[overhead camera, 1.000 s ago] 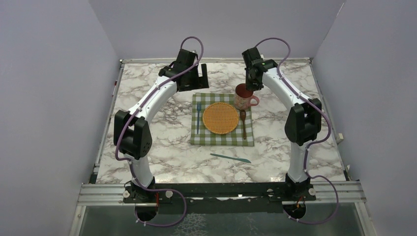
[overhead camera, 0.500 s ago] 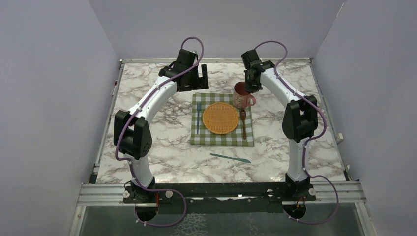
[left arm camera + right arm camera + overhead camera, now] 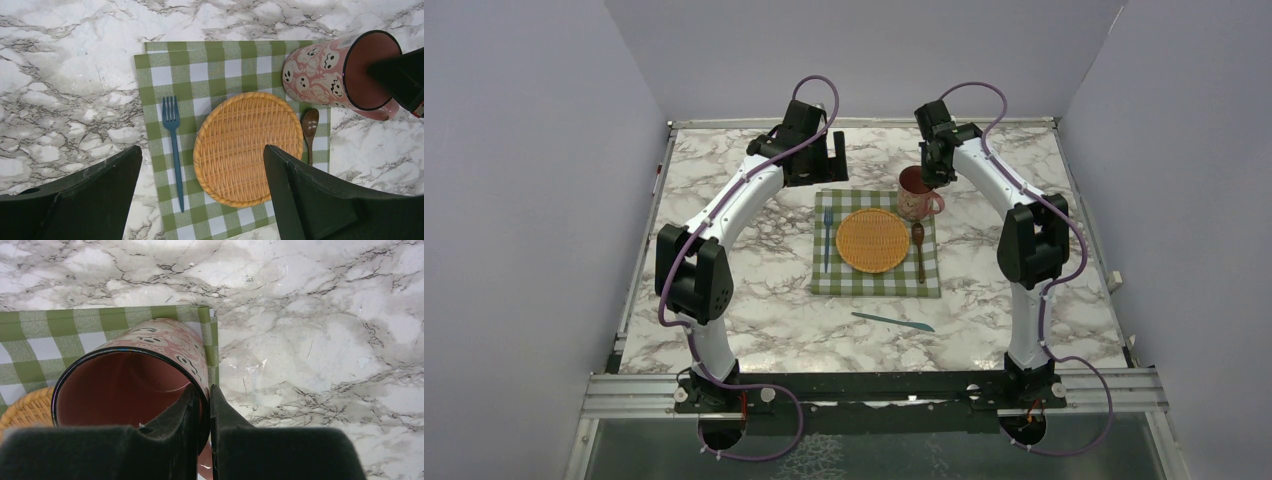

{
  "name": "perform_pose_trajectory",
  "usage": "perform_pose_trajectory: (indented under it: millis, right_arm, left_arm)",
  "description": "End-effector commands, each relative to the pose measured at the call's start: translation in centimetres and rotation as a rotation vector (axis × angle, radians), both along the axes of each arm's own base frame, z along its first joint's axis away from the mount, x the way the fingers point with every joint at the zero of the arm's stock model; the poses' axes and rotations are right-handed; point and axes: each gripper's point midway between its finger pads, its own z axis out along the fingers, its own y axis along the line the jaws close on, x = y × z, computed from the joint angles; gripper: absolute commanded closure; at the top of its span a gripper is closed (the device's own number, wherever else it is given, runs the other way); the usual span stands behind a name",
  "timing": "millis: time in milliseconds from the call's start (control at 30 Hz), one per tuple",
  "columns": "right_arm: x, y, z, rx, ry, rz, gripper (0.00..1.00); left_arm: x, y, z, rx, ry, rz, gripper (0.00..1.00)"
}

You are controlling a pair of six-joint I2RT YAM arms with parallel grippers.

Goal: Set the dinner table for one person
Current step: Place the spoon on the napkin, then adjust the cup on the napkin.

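I have bare dinner table [image 3: 754,310] on both sides of the checked cloth [image 3: 876,282], but the cloth itself is packed with fork [image 3: 827,238], wicker plate [image 3: 872,240], spoon [image 3: 918,250] and the mug [image 3: 914,205] pinched by my right gripper [image 3: 209,400], and a teal knife [image 3: 892,321] lies across the near marble.

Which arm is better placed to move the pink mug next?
Right: the right claw pinches the mug at its rim, one finger inside. The left claw is open, holds nothing, and hangs apart from the mug.

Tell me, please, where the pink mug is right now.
In the top view the pink mug is at the far right corner of the checked cloth, just beyond the wooden spoon, its rim pinched by the right gripper.
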Motion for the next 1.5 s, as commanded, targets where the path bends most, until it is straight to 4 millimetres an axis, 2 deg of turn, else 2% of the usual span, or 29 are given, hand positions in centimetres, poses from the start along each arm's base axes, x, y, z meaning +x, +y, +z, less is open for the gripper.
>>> perform_pose_trajectory:
  millis: [0,267,500,767,900,933,1100,1167,1467]
  right_arm:
    - [2.4,-0.3,0.7,-0.016,-0.082,-0.023,1.00]
    - [3.8,-0.2,1.1,-0.030,-0.122,-0.003,1.00]
    - [4.9,-0.2,2.5,-0.044,-0.164,0.012,0.99]
    - [4.2,-0.1,2.0,-0.035,-0.139,0.018,0.99]
    - [3.4,0.1,1.1,-0.027,-0.099,0.032,0.99]
    - [3.2,0.0,0.8,-0.027,-0.086,0.031,0.97]
    - [2.1,-0.5,0.4,-0.037,-0.058,0.009,0.71]
    - [1.9,-0.7,0.9,-0.041,-0.069,0.007,0.67]
    - [1.6,-1.2,2.5,-0.048,-0.104,-0.009,0.64]
  left_arm:
    - [0.0,-0.1,0.8,0.000,-0.025,-0.007,0.06]
    - [-0.3,0.1,0.8,0.006,-0.026,-0.004,0.06]
    - [-0.5,0.2,0.9,0.007,-0.026,-0.004,0.06]
    - [-0.6,0.2,0.8,0.005,-0.022,-0.005,0.06]
    - [-0.6,0.1,0.6,0.002,-0.017,-0.009,0.06]
    - [-0.7,0.1,0.6,0.002,-0.016,-0.009,0.06]
    - [-0.8,0.1,0.5,0.000,-0.013,-0.009,0.06]
    - [-0.8,0.1,0.5,0.000,-0.010,-0.010,0.06]
    - [-1.0,0.0,0.1,-0.004,0.002,-0.009,0.06]
